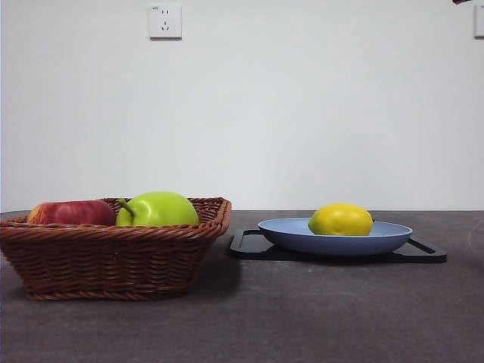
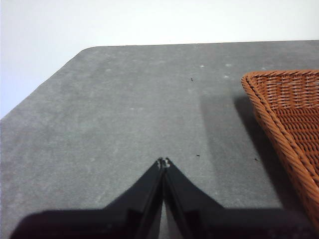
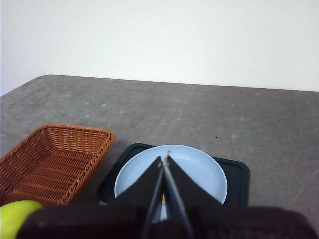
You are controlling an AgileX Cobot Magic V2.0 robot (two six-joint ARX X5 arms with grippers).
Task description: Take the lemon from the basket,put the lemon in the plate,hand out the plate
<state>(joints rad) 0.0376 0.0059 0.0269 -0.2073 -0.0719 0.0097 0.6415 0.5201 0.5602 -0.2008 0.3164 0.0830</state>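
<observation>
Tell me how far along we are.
Done: the lemon lies in the plate, out of the basket. In hand: nothing; both hands are shut and empty, the right hand back from the plate, the left hand over bare table beside the basket. Left: handing out the plate, which sits on the tray.

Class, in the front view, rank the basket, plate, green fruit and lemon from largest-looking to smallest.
1. basket
2. plate
3. green fruit
4. lemon

The basket stands nearer, so its lead is partly nearness.
</observation>
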